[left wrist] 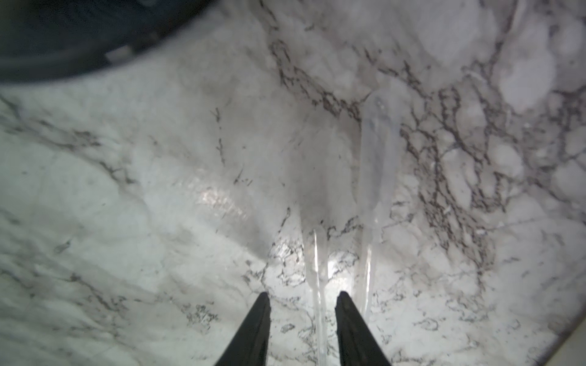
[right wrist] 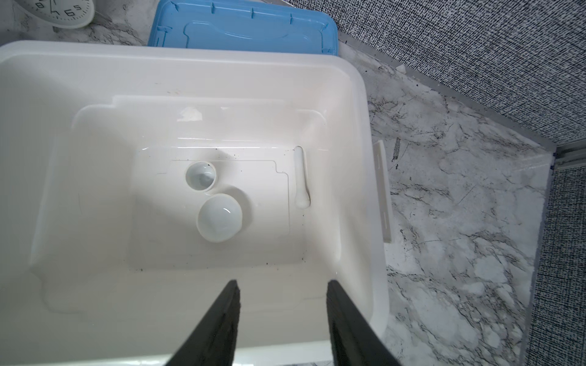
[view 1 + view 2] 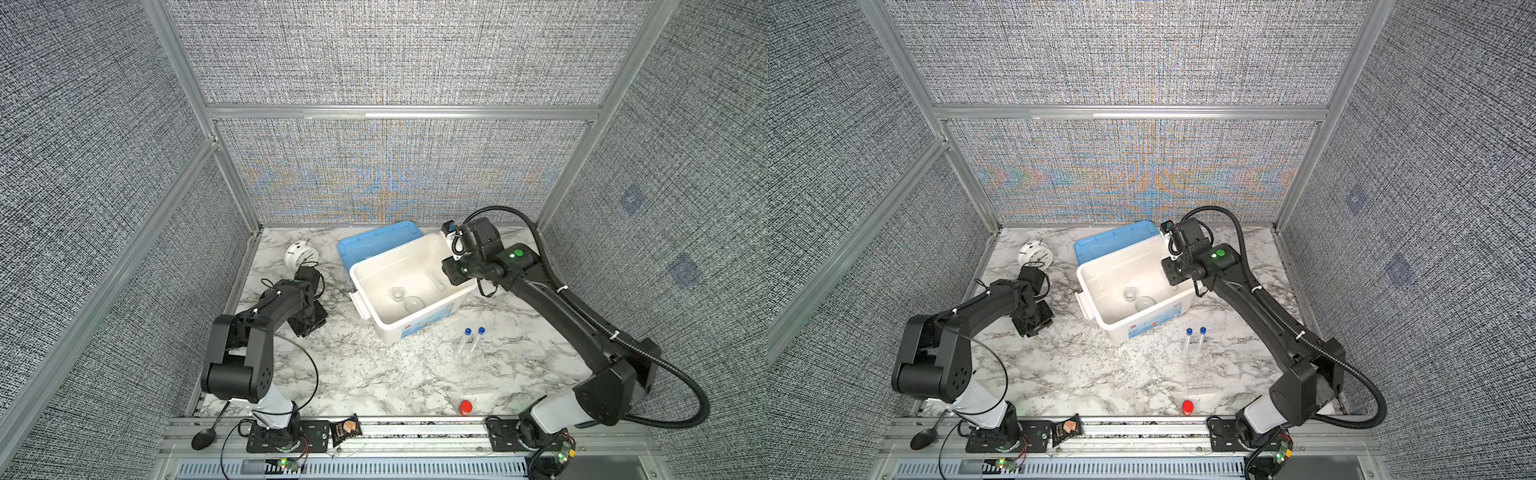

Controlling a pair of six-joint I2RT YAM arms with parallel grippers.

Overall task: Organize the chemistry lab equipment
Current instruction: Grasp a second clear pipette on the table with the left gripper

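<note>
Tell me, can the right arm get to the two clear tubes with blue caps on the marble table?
Probably yes. The clear blue-capped tubes sit on bare marble table beside that arm, nothing over them, and the right gripper hangs open above the white plastic bin.

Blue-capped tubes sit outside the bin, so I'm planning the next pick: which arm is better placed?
Right. The blue-capped tubes are on its side of the bin; the right gripper is open and empty, while the left gripper is across the bin.
</note>
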